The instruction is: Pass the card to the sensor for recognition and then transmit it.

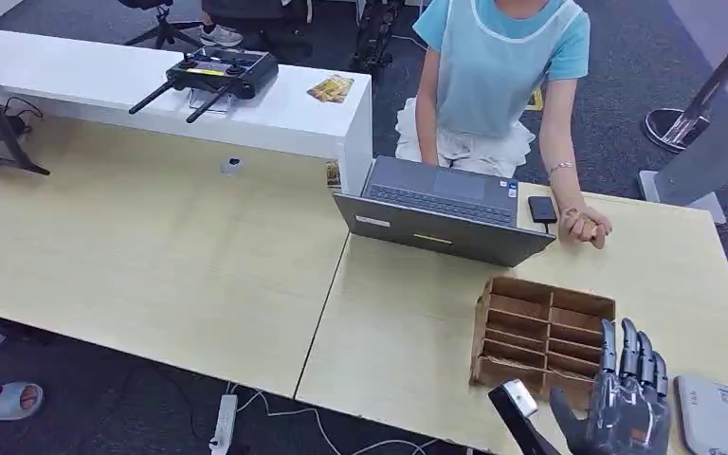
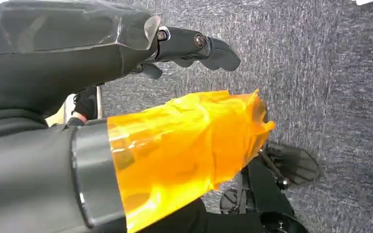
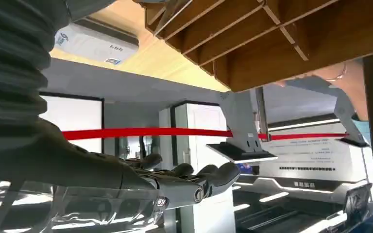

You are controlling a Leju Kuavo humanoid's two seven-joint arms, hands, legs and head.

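Brown cardboard organizer (image 1: 542, 334) with slotted compartments sits on the pale wood bench (image 1: 152, 256) near your right hand (image 1: 626, 398). That hand is raised just beside the organizer's near corner, fingers straight up and apart, holding nothing; right wrist view confirms it (image 3: 184, 182), fingers extended and bare. White card-reader box (image 1: 711, 412) lies flat on the bench just right of that hand, near the bench edge; you also see it in the right wrist view (image 3: 97, 43). No card can be made out in the organizer slots or in either hand, so you can't tell where it is. Left hand (image 2: 189, 48) hangs over grey carpet (image 2: 330, 87), dark fingers loosely extended and apart, nothing in them. Open grey laptop (image 1: 441, 209) stands behind the organizer, a black phone (image 1: 542, 209) just beside its right edge. Person in a light blue top (image 1: 512, 57) sits behind the laptop, one fist (image 1: 586, 226) resting on the bench by the phone. Black remote controller (image 1: 216, 74) lies on the white counter (image 1: 284, 114) at the back.
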